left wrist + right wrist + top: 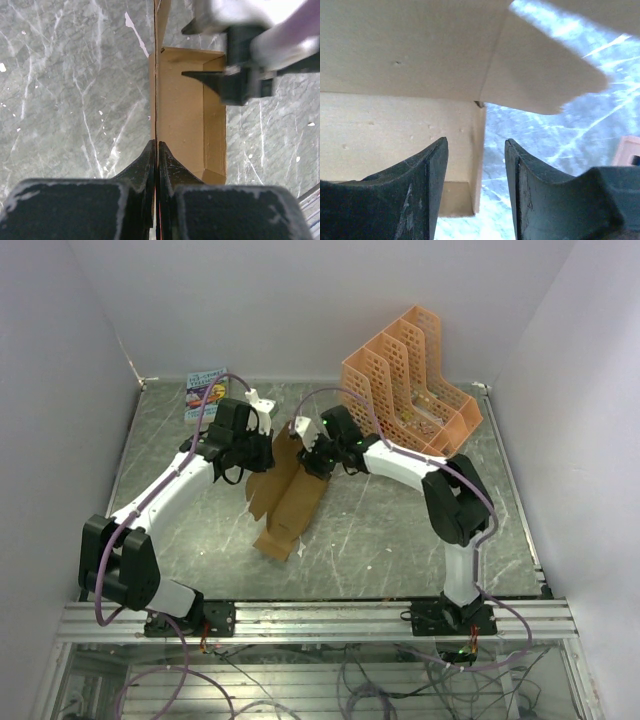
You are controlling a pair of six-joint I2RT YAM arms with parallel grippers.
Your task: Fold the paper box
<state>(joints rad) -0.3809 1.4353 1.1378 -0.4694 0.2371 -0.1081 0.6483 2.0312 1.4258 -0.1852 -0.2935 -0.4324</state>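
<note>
1. Tan-brown creased cardboard, the half-formed paper box [288, 502], lies at the middle of the grey marbled table [420, 530] between the two arms. Some walls are raised and loose flaps hang out.
2. Left gripper [156, 146] is pinched tight on a thin upright panel of the paper box, seen edge-on between its fingers. Risk: the grip looks close to the panel's rim, so a sideways pull could slide the panel out, or crumple it instead of bending it along its crease.
3. Right gripper [476, 145] has its jaws apart, straddling the edge of a side wall without clamping it, so it holds nothing. Risk: if it closes off-centre, one finger may push the wall over, or catch the round-tipped flap above and fold it the wrong way.
4. Both grippers work close together at the far end of the paper box, the right one's fingers right over the open tray. Risk: a slightly misjudged move could knock fingers together.
5. Only one panel is held and nothing pins the base. Risk: the light carton may lift or swivel on the smooth table, and raised walls may spring flat.
6. Orange perforated plastic file rack [410, 380] stands near the right arm, just behind it. Risk: a wide elbow swing could bump it.
</note>
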